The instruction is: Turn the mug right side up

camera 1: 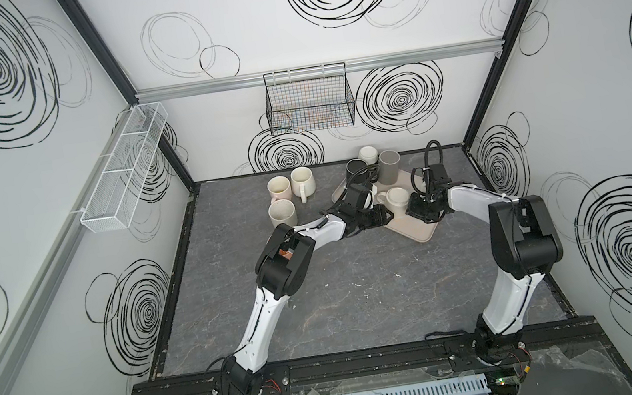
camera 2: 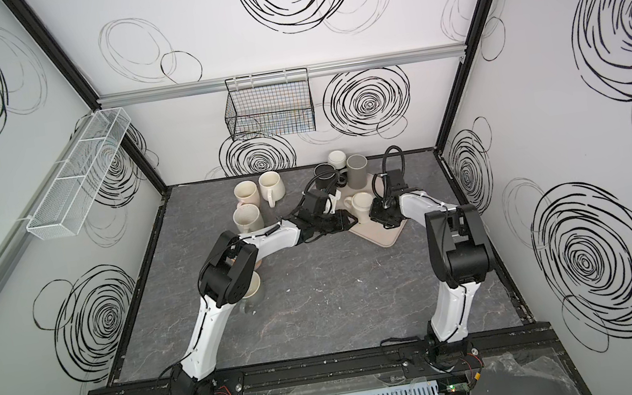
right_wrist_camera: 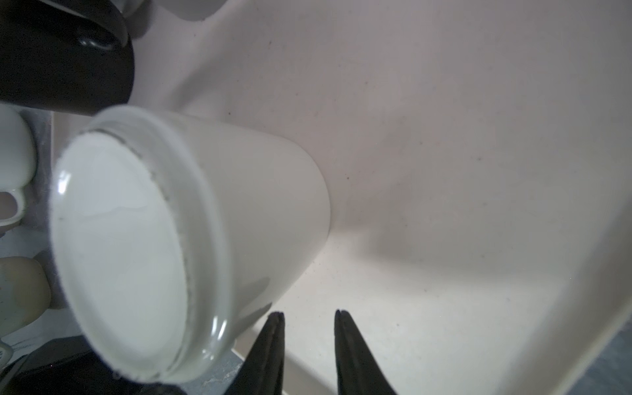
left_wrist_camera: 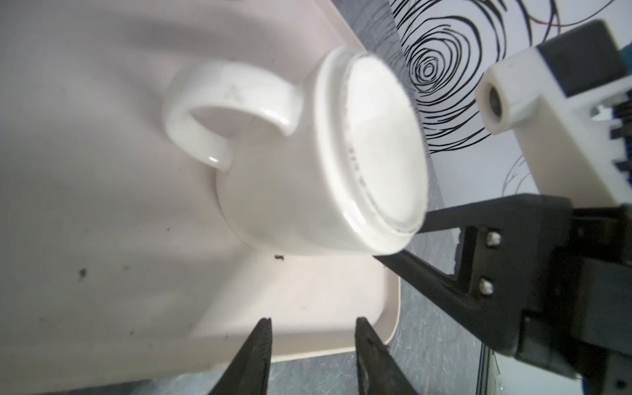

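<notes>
The left arm and right arm have white shells, black joint housings and looping black cables. The left pincer and right pincer have black tapering fingers. Two silver screws sit at the right of the left wrist view.

Mug sits on tray, toward rear of table.

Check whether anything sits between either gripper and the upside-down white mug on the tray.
Nothing visible does. The white mug stands base-up on the tray; the left gripper and right gripper flank it, jaws apart, only bare tray between.
</notes>
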Available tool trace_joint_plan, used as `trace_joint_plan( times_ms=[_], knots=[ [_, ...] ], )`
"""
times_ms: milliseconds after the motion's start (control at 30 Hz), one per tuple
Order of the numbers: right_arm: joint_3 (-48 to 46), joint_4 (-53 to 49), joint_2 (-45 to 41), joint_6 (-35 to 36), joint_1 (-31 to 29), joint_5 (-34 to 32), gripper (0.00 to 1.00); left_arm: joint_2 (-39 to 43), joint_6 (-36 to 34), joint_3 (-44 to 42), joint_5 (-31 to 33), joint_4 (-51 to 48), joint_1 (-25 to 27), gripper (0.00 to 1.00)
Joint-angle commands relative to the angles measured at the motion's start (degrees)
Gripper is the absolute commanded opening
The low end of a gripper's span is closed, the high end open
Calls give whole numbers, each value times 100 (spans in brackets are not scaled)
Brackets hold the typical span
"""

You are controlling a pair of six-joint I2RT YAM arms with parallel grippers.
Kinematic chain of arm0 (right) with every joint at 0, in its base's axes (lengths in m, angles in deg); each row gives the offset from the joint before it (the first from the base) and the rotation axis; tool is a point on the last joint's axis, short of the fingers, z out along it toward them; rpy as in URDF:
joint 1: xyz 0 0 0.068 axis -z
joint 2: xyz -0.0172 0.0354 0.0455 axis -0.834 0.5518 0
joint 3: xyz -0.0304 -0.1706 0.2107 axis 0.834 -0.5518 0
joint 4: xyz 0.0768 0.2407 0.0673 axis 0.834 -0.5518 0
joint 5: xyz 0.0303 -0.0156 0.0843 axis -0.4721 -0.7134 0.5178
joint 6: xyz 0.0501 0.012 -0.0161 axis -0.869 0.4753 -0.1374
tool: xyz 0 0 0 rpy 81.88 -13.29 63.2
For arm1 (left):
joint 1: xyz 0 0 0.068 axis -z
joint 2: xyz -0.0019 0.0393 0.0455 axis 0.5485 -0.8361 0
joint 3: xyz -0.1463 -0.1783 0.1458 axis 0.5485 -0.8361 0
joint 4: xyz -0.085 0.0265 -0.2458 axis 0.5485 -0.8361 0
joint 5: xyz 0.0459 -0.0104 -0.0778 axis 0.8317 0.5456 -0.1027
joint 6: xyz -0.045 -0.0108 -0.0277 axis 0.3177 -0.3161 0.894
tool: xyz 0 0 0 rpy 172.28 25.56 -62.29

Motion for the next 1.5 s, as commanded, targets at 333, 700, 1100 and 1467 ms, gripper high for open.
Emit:
trace_joint_plan(
  times_ms=[333,700,1100,1467],
  knots=[
    [-409,98,-306,-47,-78,203,30,-1059,532,2143,225,345,-479,32],
    [-360,140,-107,-21,-75,303,30,-2072,535,3400,280,-194,-511,31],
    [151,-47,194,176,112,144,30,-1051,203,1656,-146,-9,-209,33],
    [226,-427,-255,415,222,-338,35,-136,284,299,-4,585,364,36]
  ],
)
